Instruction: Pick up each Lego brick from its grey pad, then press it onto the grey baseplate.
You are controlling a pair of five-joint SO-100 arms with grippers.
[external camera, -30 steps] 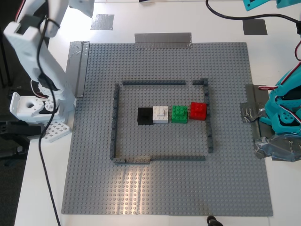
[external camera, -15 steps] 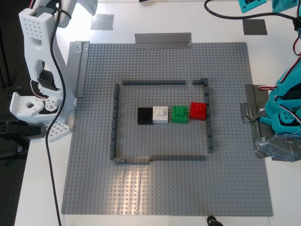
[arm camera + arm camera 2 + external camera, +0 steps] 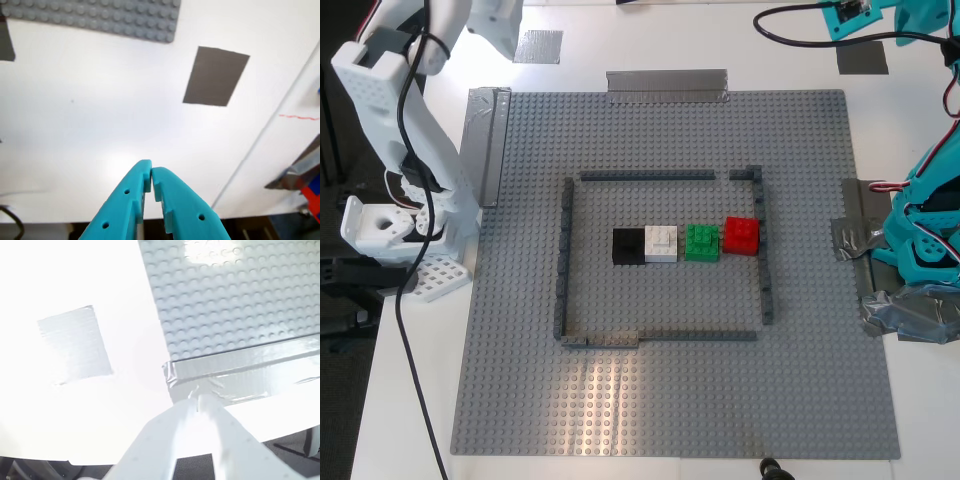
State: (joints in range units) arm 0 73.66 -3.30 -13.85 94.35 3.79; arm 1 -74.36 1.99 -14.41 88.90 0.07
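Black brick (image 3: 628,246) and red brick (image 3: 741,235) both sit on the grey baseplate (image 3: 520,400), inside the thin dark outline (image 3: 563,260) — black at the exterior view's left end of a row, then a white brick (image 3: 661,243), a green brick (image 3: 701,242), and red at the right end, close against the outline's right wall. Red looks set slightly out of line with the other three.

Both grey pads are bare: one (image 3: 537,46) off the plate's far corner at the exterior view's left, the other (image 3: 862,57) at the right.

My first gripper (image 3: 151,172), teal, hangs over bare white table near its pad (image 3: 216,76), its tips pressed together, nothing between them. My second gripper (image 3: 200,402), white, is over the taped edge (image 3: 240,370) of the plate; the tips seem to meet with nothing held, though glare washes out that wrist view.

Judgement: placing looks done. Risks — a brick only half-seated, which no view here can confirm; a trailing cable (image 3: 415,330) catching as the white arm moves.
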